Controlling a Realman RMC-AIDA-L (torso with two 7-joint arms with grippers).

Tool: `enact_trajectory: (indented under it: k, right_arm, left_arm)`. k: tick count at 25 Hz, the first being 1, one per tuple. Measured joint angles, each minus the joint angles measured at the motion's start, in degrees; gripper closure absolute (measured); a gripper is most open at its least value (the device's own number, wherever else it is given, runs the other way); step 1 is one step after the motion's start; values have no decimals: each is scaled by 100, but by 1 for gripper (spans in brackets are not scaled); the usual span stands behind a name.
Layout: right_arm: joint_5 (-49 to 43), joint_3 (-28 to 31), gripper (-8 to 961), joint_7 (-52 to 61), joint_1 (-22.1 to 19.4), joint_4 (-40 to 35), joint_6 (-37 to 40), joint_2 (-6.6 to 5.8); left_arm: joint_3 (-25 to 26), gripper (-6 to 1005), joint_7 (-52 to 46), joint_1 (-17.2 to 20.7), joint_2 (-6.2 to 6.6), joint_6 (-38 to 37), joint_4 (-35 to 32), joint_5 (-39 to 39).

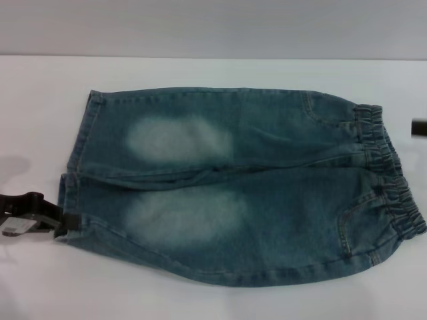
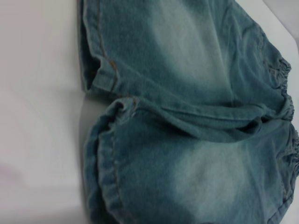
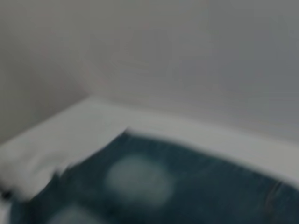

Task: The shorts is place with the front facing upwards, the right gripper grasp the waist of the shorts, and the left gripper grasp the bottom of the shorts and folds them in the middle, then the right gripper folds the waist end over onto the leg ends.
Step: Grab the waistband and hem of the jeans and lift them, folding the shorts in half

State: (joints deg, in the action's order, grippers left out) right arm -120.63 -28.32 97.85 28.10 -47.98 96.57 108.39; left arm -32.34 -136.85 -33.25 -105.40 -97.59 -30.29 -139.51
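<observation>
Head view: shorts point(image 1: 233, 187) lay flat on table point(image 1: 200, 300), waist point(image 1: 390, 173) rightward | left gripper point(image 1: 57, 223) at near leg hem, jaw state untellable | right gripper point(image 1: 419, 128) beside waist, jaws unseen | step: approach; both must have a pinch before the fold.

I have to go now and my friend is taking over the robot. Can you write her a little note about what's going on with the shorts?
Left gripper: at the near leg hem on the robot's left, touching the cloth; grip unclear.
Right gripper: just peeking in at the right edge, beside the waist, not touching it.
The shorts lie flat, front up, on the white table; the bottom of the shorts points left.
Done: nothing folded.
Left: grab the waist end, check the leg-end grip, fold in the middle, then waist over leg ends.
</observation>
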Motion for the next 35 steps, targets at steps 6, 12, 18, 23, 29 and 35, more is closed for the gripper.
enact_trajectory:
  k: [6, 12, 18, 23, 29, 35]
  right_arm:
    - [-1407, 1, 136, 353, 468, -501, 1156, -149]
    - [-2727, -159, 136, 387, 798, -684, 1329, -215]
    - [-3242, -650, 137, 398, 869, -757, 1145, -190]
    - [-3510, -925, 137, 409, 882, -749, 929, -111]
    - [-3925, -1190, 137, 412, 898, -740, 578, 139]
    - [-4147, -1265, 136, 414, 937, -703, 260, 316]
  left_arm:
    - [0, 965, 0, -70, 3, 19, -3, 2]
    - [0, 964, 1, -170, 3, 40, 5, 3]
    - [0, 965, 1, -204, 3, 74, 10, 3]
    - [9, 965, 0, -208, 3, 84, 19, 3]
    - [27, 964, -4, -208, -20, 96, 31, 2]
    - [59, 965, -65, -210, -40, 147, 30, 2]
